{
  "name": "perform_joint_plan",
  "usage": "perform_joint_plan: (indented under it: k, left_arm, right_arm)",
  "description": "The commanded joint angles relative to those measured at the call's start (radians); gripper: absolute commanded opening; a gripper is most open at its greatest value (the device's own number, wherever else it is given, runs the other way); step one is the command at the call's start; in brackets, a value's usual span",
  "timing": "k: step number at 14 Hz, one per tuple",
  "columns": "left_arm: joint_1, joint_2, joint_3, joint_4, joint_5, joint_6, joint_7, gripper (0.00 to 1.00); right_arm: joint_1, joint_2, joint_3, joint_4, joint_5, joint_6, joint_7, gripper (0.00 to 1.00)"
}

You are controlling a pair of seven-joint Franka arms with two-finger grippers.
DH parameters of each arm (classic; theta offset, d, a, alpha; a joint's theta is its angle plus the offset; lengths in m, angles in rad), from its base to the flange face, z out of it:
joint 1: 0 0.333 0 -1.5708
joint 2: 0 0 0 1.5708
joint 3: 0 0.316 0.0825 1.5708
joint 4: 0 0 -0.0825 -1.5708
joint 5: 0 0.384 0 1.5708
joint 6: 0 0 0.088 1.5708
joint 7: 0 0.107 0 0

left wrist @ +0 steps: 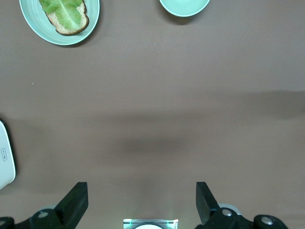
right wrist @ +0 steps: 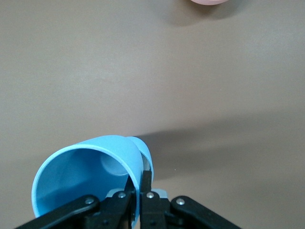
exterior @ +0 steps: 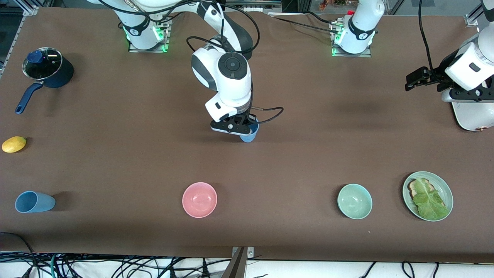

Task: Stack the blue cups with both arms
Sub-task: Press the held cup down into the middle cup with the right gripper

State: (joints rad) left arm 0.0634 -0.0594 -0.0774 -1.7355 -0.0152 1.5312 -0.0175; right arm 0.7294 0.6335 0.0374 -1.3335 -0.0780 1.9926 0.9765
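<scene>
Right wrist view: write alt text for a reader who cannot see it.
The right gripper is shut on the rim of a light-blue cup, one finger inside and one outside, holding it above the bare brown table. The edge of a pink bowl just shows at the frame's border.

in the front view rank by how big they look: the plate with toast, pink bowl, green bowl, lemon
1. plate with toast, the widest.
2. pink bowl and green bowl: nearly alike, the pink one perhaps slightly wider, so no firm ranking.
3. lemon, clearly the smallest.
</scene>
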Motion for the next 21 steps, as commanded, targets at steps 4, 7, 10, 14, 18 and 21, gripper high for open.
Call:
perform_joint_plan:
  k: [4,7,10,14,18,21]
  left_arm:
    - [0.007,0.010,-0.001,0.028,-0.011,-0.023,0.014,1.00]
    - [0.007,0.010,-0.001,0.027,-0.011,-0.023,0.014,1.00]
    - [0.007,0.010,-0.001,0.027,-0.012,-0.023,0.014,1.00]
    - [0.007,0.010,-0.001,0.027,-0.011,-0.025,0.014,1.00]
    - [0.007,0.010,-0.001,0.027,-0.011,-0.026,0.014,1.00]
    - [0.007,0.010,-0.001,0.027,-0.011,-0.032,0.014,1.00]
  right_arm:
    - [0.015,0.012,-0.010,0.037,-0.019,-0.017,0.019,0.00]
    - [0.015,0.006,-0.010,0.037,-0.017,-0.041,0.015,0.00]
    - [0.016,-0.006,-0.008,0.037,-0.017,-0.061,0.014,0.00]
    - [0.018,-0.006,-0.007,0.031,-0.019,-0.064,0.025,0.00]
    - [0.021,0.000,-0.007,0.027,-0.017,-0.064,0.027,0.00]
    - [0.022,0.003,-0.005,0.023,-0.016,-0.064,0.028,0.00]
